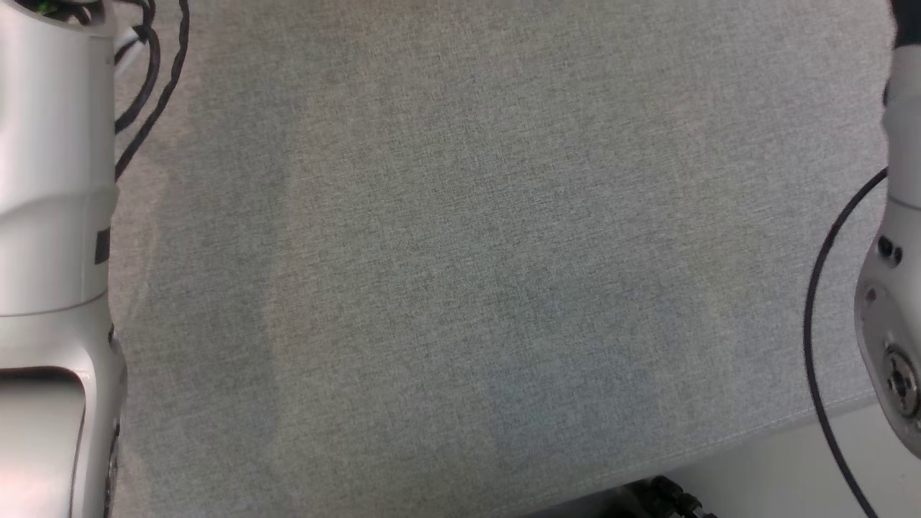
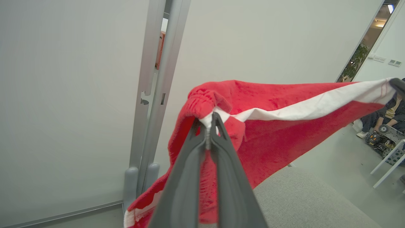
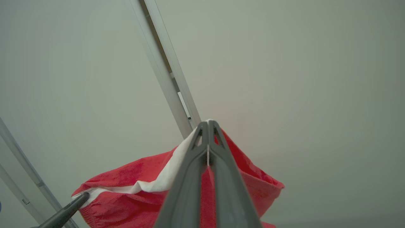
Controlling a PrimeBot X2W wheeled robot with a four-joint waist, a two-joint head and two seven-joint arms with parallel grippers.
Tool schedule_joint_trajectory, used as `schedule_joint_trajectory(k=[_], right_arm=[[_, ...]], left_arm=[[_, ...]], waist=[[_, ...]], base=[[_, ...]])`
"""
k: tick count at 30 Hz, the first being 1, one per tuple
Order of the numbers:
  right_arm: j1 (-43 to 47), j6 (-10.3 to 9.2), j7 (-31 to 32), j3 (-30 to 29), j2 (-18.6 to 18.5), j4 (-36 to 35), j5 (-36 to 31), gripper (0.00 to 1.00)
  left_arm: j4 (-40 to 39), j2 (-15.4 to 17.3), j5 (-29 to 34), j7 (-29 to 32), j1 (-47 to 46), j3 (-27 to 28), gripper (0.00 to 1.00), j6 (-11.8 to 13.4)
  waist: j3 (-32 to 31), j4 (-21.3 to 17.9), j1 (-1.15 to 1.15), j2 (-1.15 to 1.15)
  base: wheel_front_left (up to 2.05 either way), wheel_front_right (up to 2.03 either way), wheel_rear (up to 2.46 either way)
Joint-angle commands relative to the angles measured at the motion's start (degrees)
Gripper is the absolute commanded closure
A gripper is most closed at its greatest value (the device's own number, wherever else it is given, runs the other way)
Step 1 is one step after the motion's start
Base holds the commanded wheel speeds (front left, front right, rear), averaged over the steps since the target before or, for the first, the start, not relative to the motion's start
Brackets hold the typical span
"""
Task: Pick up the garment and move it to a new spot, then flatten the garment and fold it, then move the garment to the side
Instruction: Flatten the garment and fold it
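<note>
The garment [image 2: 278, 126] is red fleece with a white band, and it hangs stretched in the air between both grippers above the grey table [image 2: 300, 196]. My left gripper [image 2: 208, 122] is shut on one bunched corner at the white band. At the far right of the left wrist view, my right gripper [image 2: 398, 85] pinches the other end of the band. In the right wrist view the right gripper [image 3: 208, 123] is shut on the garment [image 3: 133, 177], and the left gripper [image 3: 83, 197] holds the far corner. The head view shows bare table [image 1: 460, 252] between two pale forearms [image 1: 50, 216].
A white partition wall with a grey post [image 2: 155, 95] stands behind the table. A person [image 2: 389, 114] sits on the floor at the far right beside some equipment and a white chair leg [image 2: 387, 166]. The table's front edge [image 1: 719, 439] runs low in the head view.
</note>
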Motion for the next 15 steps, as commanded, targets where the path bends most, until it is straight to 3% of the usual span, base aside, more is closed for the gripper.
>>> schedule_joint_trajectory(k=[1, 3, 6, 10, 15], right_arm=[[2.53, 0.00, -1.33, 1.57, -0.15, 0.95, 1.21, 1.00], [6.43, 0.00, -3.22, 4.69, -1.16, 1.40, 2.97, 1.00], [14.84, 0.00, -7.30, 10.36, -5.48, -0.26, 4.22, 1.00], [28.53, 0.00, -11.72, 15.81, -11.18, -4.73, 9.07, 1.00], [43.66, 0.00, -15.64, 18.15, -17.64, -10.98, 13.85, 1.00]], left_arm=[[2.80, 0.37, -0.28, -2.03, 1.66, -0.29, 1.00, -0.64], [6.62, 0.28, -2.00, -5.01, 4.13, -0.60, 1.00, -1.11], [8.96, 1.01, -3.22, -8.58, 9.76, -4.13, 1.00, -1.45], [5.72, 3.58, -7.07, -12.09, 21.28, -10.85, 1.00, -1.48], [-2.22, 7.70, -12.29, -16.27, 36.27, -14.41, 1.00, -1.47]], waist=[[4.52, -1.68, -0.02, 0.00], [4.00, -2.04, -0.02, 0.00], [2.13, -1.91, -0.02, 0.00], [-1.38, -1.33, -0.02, 0.00], [-6.83, -1.13, -0.02, 0.00]], base=[[0.00, 0.00, 0.00], [0.00, 0.00, 0.00], [0.00, 0.00, 0.00], [0.00, 0.00, 0.00], [0.00, 0.00, 0.00]])
